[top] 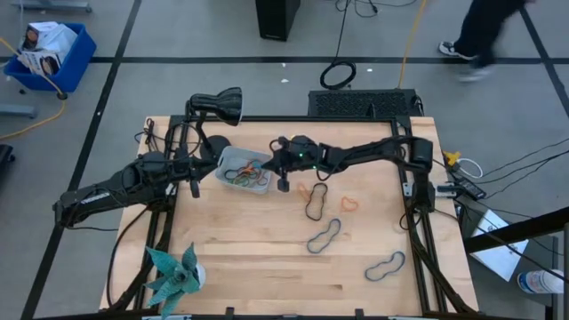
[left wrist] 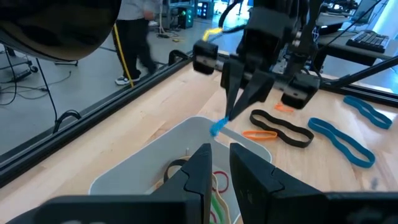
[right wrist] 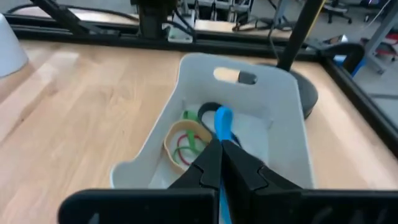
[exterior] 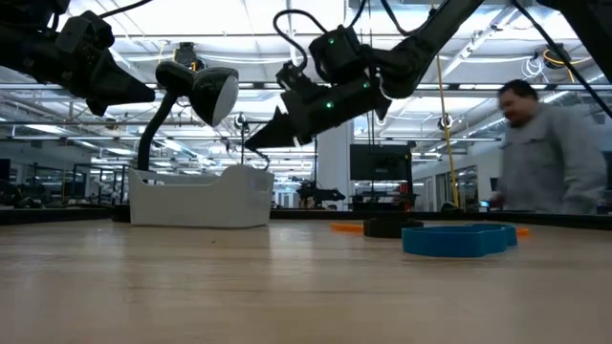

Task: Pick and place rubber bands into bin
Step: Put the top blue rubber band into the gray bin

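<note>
Right jaws: pinching shut on a blue rubber band [right wrist: 222, 124], which is dangling from the tips of the right gripper [right wrist: 221, 144].
Left jaws: closing to a narrow slit with nothing between them; the left gripper [left wrist: 221, 165] is hovering at the bin's left edge in the high view.
Key relation: the held band is hanging straight above the bin [top: 233, 161], just inside its right-hand rim in the high view; in the right wrist view its lower end is pointing down at the bin floor.
Band axis: running roughly vertical, drooping below the fingertips [left wrist: 239, 102].
Nearer arm: the right one is doing the carrying; the left is waiting close by.
Bin contents: green, red and tan bands [right wrist: 185, 142] are lying coiled in the middle of the tray.
Bands remaining: a black loop [top: 316, 204], two orange ones and two blue ones are lying on the table [top: 258, 258], centre to lower right of the high view.
Likely next step: letting go should drop the band inside, though the rim is looking close.
</note>
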Robot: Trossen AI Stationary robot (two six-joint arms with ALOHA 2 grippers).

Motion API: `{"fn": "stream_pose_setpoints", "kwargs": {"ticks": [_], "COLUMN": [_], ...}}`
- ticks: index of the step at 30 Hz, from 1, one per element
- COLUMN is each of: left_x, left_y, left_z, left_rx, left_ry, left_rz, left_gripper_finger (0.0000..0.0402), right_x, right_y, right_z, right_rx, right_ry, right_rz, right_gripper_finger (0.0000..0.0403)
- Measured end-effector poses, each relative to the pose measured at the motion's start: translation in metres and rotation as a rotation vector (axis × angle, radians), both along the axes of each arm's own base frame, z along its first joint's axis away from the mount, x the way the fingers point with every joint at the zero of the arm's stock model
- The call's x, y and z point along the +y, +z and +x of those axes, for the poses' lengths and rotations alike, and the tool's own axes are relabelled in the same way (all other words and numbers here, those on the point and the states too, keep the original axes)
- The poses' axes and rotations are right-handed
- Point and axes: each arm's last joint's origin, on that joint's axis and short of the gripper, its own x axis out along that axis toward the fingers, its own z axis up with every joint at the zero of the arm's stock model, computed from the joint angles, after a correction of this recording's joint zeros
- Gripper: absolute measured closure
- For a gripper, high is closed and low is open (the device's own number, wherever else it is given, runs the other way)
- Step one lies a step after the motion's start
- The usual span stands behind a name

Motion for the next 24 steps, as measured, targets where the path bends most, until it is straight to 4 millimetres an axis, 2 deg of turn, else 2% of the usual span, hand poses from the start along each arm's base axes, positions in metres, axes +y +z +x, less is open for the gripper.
{"fn": "stream_pose_setpoints", "kwargs": {"ticks": [13, 24], "left_x": [0.0, 0.0], "left_y": [0.0, 0.0], "left_z": [0.0, 0.0], "left_rx": [0.0, -0.001], "left_ry": [0.0, 0.001], "left_rz": [0.0, -0.002], "left_gripper_finger": [0.0339, 0.0339], "right_x": [-0.002, -0.002], "right_y": [-0.005, -0.023], "right_z": [0.0, 0.004], "right_rx": [0.014, 0.051], "right_ry": [-0.01, -0.017], "right_rz": [0.011, 0.034], "right_gripper_finger": [0.0403, 0.0403]}}
